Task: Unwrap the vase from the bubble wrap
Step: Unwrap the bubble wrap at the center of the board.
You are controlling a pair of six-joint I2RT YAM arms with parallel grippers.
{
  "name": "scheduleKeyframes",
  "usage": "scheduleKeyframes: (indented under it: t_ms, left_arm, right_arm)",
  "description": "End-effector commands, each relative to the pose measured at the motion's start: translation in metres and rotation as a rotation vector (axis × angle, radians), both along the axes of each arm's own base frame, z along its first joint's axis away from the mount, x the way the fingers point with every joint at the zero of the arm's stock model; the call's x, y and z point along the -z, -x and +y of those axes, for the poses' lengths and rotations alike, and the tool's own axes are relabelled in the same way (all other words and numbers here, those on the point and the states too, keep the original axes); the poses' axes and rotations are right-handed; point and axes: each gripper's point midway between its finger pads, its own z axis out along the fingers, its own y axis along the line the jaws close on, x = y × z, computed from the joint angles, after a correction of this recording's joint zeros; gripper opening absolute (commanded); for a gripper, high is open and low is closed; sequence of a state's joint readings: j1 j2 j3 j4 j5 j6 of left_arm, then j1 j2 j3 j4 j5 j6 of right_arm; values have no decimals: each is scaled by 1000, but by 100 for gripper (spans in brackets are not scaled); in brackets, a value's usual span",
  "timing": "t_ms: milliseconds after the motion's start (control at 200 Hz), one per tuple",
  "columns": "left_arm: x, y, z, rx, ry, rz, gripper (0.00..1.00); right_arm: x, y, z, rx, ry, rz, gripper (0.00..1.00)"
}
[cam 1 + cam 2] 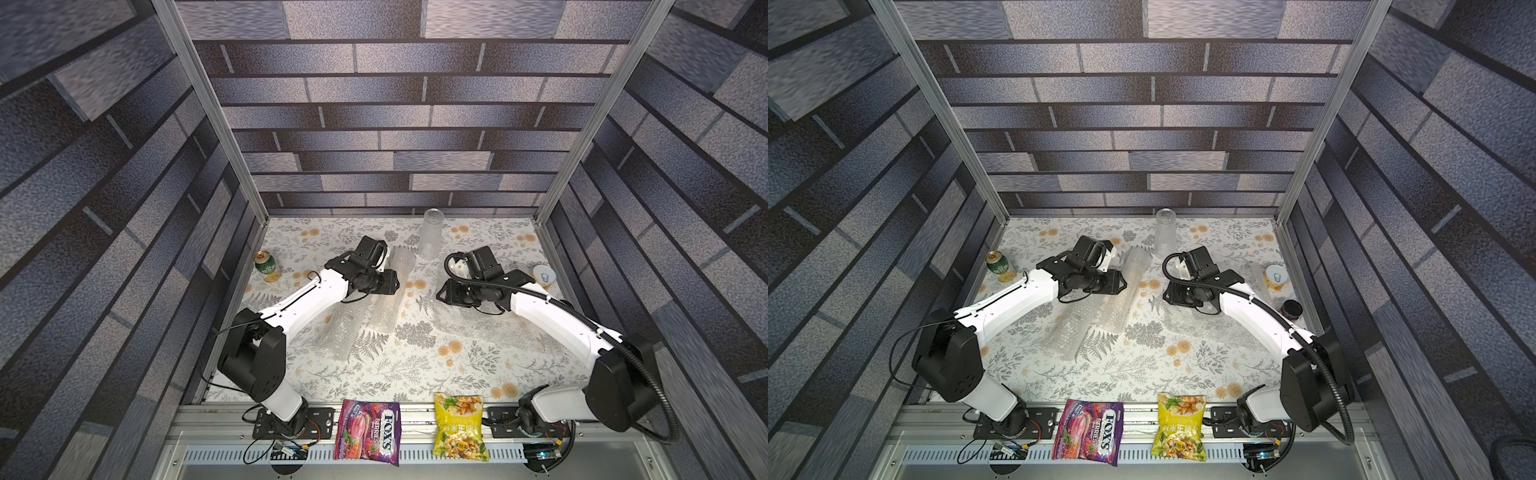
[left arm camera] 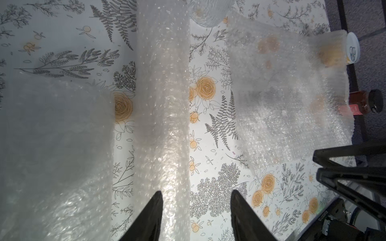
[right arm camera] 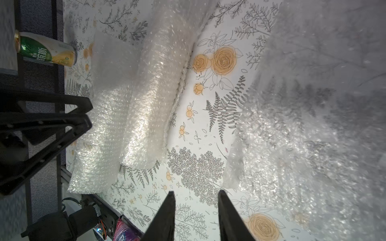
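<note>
Jaws of the left gripper (image 2: 196, 192) stand apart over the bubble wrap (image 2: 163, 104), not clamping it. The right gripper (image 3: 196, 191) is parted too, empty above the floral tablecloth (image 3: 198, 125). In both top views the wrap lies mid-frame as two rolls and a flat sheet. The clear vase (image 1: 432, 235) stands bare just above centre.

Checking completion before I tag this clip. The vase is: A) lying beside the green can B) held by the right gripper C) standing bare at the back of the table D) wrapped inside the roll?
C: the vase stands upright near the back wall with no wrap on it, while the bubble wrap lies on the table.
</note>
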State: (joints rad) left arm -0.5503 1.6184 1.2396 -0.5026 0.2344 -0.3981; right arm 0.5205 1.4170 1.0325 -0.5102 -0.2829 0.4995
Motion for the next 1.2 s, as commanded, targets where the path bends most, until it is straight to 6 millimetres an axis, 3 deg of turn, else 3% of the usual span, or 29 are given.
scheduleKeyframes:
  t_ms: [0, 165, 185, 441, 1193]
  left_arm:
    - [4, -4, 1, 15, -33, 6, 54]
    - [17, -8, 1, 18, -37, 25, 54]
    - [18, -8, 0, 21, -37, 27, 54]
    - [30, -14, -2, 39, -69, 41, 54]
    - [61, -28, 22, 15, -128, 101, 53]
  right_arm:
    - [1, -14, 28, 6, -85, -11, 26]
    - [32, -24, 48, -1, -72, 34, 23]
    - [24, -32, 55, -1, -84, 15, 22]
    - [44, -51, 71, -4, -63, 33, 27]
    - [84, -72, 87, -5, 8, 88, 29]
